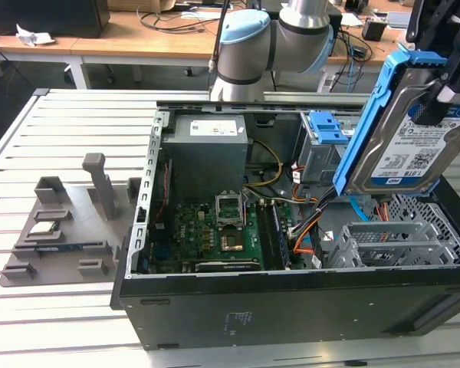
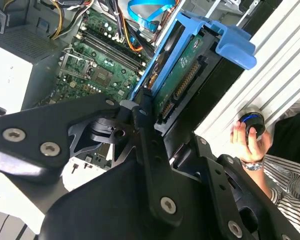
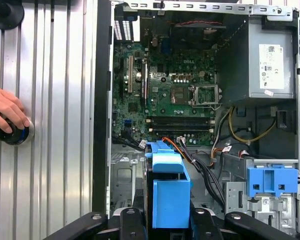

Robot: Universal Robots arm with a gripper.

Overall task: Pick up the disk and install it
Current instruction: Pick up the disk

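I've got the disk (image 1: 410,149) pinched in the pincer (image 1: 443,92), up in the air over the drive cage (image 1: 399,241) end of the open PC case (image 1: 291,299). Long axis nrly upright w/ a slight tilt, label facing the exterior view. Arm (image 1: 249,42) arches over from behind the case.

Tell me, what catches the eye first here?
A silver disk in a blue frame, held tilted in the black gripper above the open computer case, at the exterior view's right. Inside lies a green motherboard. A person's hand rests on a black knob beside the case.
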